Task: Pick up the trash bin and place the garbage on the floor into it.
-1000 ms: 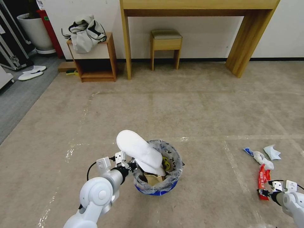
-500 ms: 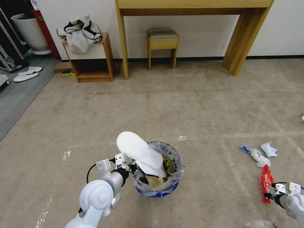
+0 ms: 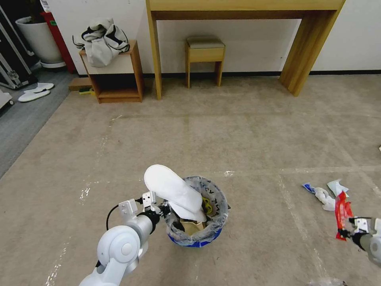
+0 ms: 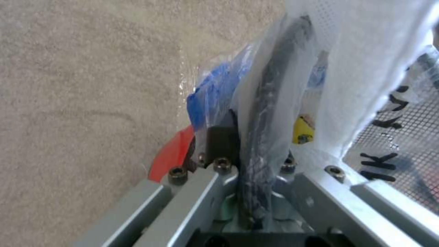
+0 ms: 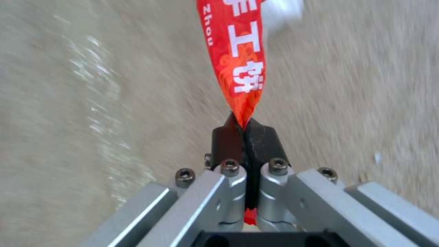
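Wrapper status: the red wrapper (image 3: 342,209) has left the floor since the previous second and hangs clamped in the right gripper (image 3: 348,233), fingers closed on its end, at 3 o'clock of the trash bin (image 3: 197,237). Left gripper (image 3: 162,209) fingers stay pinched on the bin rim at 9 o'clock. White papers (image 3: 326,196) remain on the floor beyond the wrapper; transfer to the bin is pending.

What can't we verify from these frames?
- Bottom of the trash bin: head view, hidden by the white slipper and brown paper bag.
- Left gripper fingertips: head view, hidden behind the bin's plastic liner.
- Red wrapper top end: right wrist view, cut off by the edge; right gripper pinches its lower end.
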Robot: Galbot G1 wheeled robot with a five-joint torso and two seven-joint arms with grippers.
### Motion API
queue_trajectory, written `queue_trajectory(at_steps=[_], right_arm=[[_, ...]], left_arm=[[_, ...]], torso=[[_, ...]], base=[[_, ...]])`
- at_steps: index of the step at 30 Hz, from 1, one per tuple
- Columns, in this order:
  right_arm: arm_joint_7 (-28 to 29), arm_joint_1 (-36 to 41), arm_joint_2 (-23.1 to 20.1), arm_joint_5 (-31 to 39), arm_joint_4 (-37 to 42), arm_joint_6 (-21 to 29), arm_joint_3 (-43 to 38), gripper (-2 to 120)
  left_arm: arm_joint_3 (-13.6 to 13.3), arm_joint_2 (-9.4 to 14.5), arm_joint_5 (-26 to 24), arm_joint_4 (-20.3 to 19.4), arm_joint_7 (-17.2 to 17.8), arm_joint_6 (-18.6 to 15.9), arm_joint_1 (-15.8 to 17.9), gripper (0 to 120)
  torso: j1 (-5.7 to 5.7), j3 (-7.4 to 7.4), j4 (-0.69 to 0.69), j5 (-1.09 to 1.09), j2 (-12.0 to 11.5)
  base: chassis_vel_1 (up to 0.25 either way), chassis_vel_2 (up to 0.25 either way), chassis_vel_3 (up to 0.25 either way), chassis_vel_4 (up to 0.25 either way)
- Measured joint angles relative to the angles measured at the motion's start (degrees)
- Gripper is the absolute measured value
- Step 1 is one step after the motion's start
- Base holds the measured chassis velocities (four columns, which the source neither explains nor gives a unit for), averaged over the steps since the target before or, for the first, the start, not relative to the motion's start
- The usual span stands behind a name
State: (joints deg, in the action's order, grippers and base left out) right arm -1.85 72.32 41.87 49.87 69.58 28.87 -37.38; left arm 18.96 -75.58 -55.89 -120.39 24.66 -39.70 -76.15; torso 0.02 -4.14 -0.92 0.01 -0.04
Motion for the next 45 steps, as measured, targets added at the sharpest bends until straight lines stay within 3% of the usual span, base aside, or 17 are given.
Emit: queue_trajectory(at_steps=[16,21,28,36,39,45], right_arm=[[0.5,-0.8,-4.1,1.4,10.2,-0.5,-1.0,0],[0.6,-0.4,-4.7,1.0,14.7,-3.3,-2.5,0],[-1.8,1.1,-2.0,-6.0,22.0,-15.2,-3.2,0],[-3.5,2.5,0.1,-7.7,27.2,-23.0,-3.9,0],[-4.5,3.5,1.5,-8.5,30.9,-29.4,-4.1,0],[-6.1,5.9,3.8,-8.7,35.9,-36.2,-4.3,0]], left_arm=[[1.6,0.7,0.2,0.1,-0.1,0.0,-0.1,1],[1.7,0.7,0.3,0.1,-0.1,0.1,-0.1,1],[1.7,1.4,0.5,0.2,-0.3,0.1,-0.3,1],[1.6,2.1,0.4,0.3,-0.4,0.2,-0.1,1],[1.6,2.2,-0.1,0.2,-0.4,0.2,0.2,1],[1.6,2.4,-0.8,-0.1,-0.3,0.2,0.6,1]], torso=[[0.00,0.00,0.02,0.00,0.0],[0.00,0.00,0.01,0.00,0.0],[0.00,0.00,0.01,0.01,0.0],[0.00,0.00,0.01,0.00,0.0],[0.00,0.00,0.01,-0.01,0.0],[0.00,0.00,0.02,-0.01,0.0]], base=[[0.000,0.000,0.000,0.000],[0.000,0.000,0.000,0.000],[0.000,0.000,0.000,0.000],[0.000,0.000,0.000,0.000],[0.000,0.000,0.000,0.000],[0.000,0.000,0.000,0.000]])
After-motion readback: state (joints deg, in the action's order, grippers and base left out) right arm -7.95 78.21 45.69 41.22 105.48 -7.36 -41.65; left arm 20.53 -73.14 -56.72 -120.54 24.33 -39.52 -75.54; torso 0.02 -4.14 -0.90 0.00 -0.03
